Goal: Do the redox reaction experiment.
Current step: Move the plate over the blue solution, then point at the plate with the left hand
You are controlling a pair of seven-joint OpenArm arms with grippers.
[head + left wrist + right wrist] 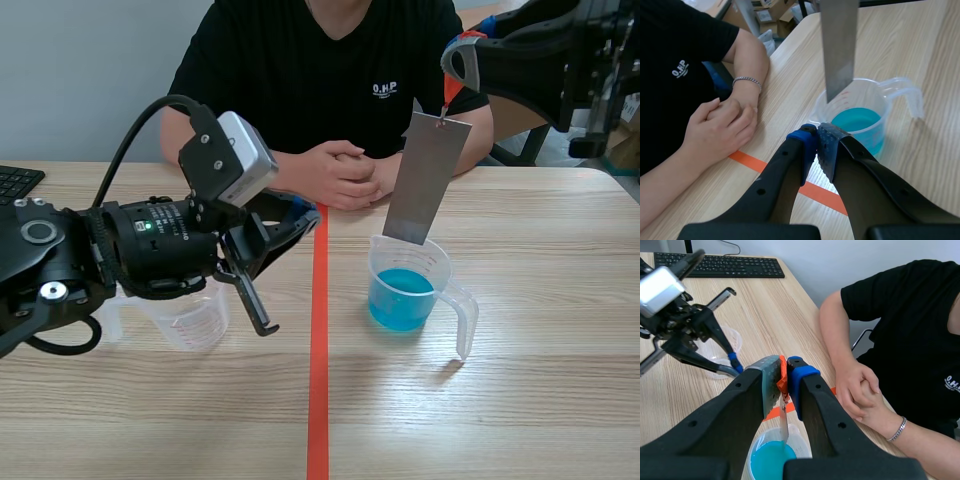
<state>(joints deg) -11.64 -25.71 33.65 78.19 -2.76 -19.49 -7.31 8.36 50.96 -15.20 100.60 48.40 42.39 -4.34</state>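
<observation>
Grey metal strip (428, 180) hangs at the beaker's (441, 276) mouth.
The scene view and the right wrist view show us the right gripper (785, 363) pinching its orange tab (782, 380); the left gripper (816, 142), pressed together, sits beside the beaker.

Person (330, 70) in black T-shirt seated across wooden table (540, 400), silver bracelet (746, 80) on wrist, black keyboard (720, 265)

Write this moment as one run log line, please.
right gripper: shut on metal strip | strip end: at measuring cup rim, above blue liquid | left gripper: shut, empty
</observation>
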